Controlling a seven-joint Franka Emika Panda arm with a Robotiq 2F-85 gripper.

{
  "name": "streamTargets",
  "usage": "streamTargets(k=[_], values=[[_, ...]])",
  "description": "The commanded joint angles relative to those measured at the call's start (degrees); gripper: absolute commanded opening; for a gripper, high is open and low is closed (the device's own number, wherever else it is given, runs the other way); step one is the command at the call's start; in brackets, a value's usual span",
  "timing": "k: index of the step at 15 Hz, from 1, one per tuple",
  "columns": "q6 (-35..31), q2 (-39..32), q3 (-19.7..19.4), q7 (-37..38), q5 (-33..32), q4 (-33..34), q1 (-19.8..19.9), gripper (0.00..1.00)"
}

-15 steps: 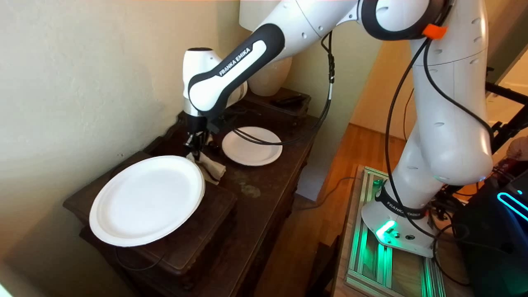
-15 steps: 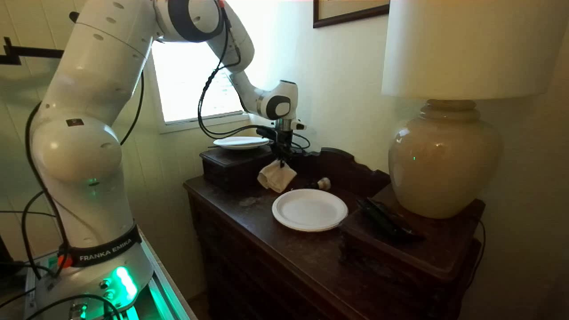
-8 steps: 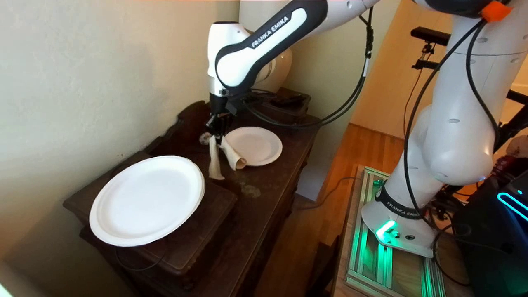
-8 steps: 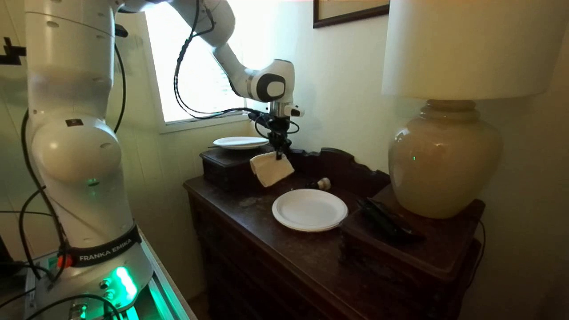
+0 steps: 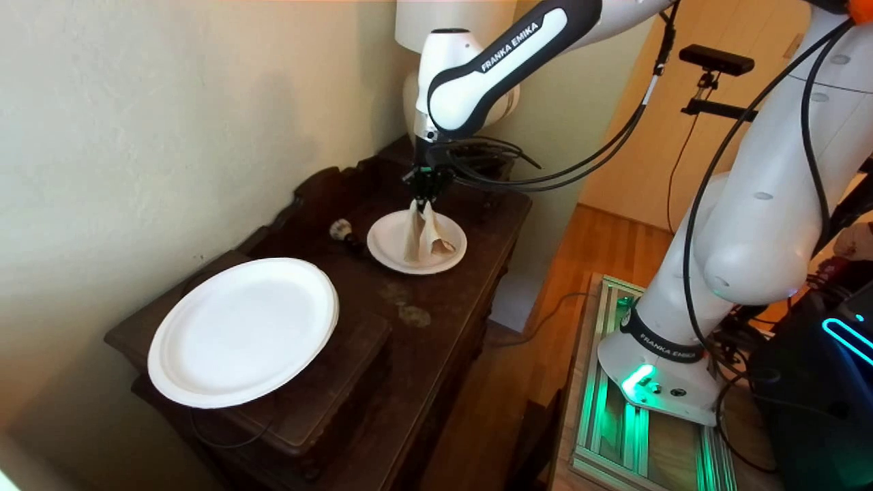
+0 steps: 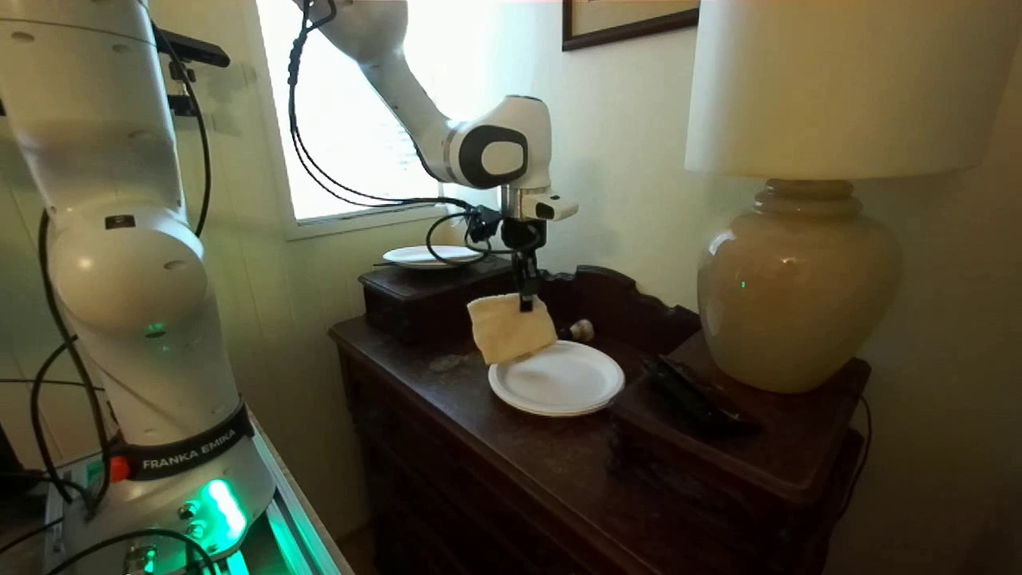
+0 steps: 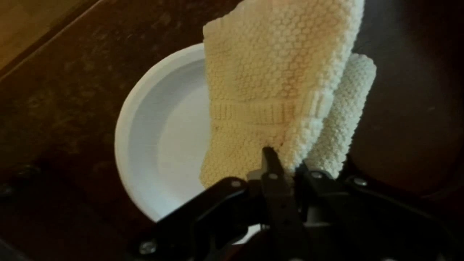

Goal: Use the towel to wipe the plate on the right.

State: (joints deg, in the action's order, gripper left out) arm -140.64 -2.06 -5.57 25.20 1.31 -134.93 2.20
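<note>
"FRANKA EMIKA" in white on the black forearm strip (image 5: pixel 513 50) and base band (image 6: pixel 190 449).

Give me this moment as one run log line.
jaws: shut on towel | towel: hanging, partly over lower plate | contact: unclear

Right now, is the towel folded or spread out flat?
Folded over: the towel hangs from the claw, two flaps showing in the wrist view.

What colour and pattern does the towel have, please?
The towel is yellowish cream with a bumpy, honeycomb-like weave, clearest in the wrist view.
</note>
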Motion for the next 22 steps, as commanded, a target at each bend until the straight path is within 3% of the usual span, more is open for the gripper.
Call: streamTargets(k=[1, 4, 5, 13, 22], values=[[-1.94, -0.25, -0.33, 0.45, -0.68, -0.87, 1.25, 0.09], [-3.51, -0.7, -0.86, 1.01, -0.98, -1.67, 1.77, 0.09], [-3.53, -0.7, -0.76, 1.4, -1.0, -1.66, 1.63, 0.03], [-0.87, -13.29, -1.93, 0.43, 5.47, 4.65, 3.26, 0.03], [0.06, -20.67, -9.48, 11.92, 1.35, 9.96, 1.82, 0.03]])
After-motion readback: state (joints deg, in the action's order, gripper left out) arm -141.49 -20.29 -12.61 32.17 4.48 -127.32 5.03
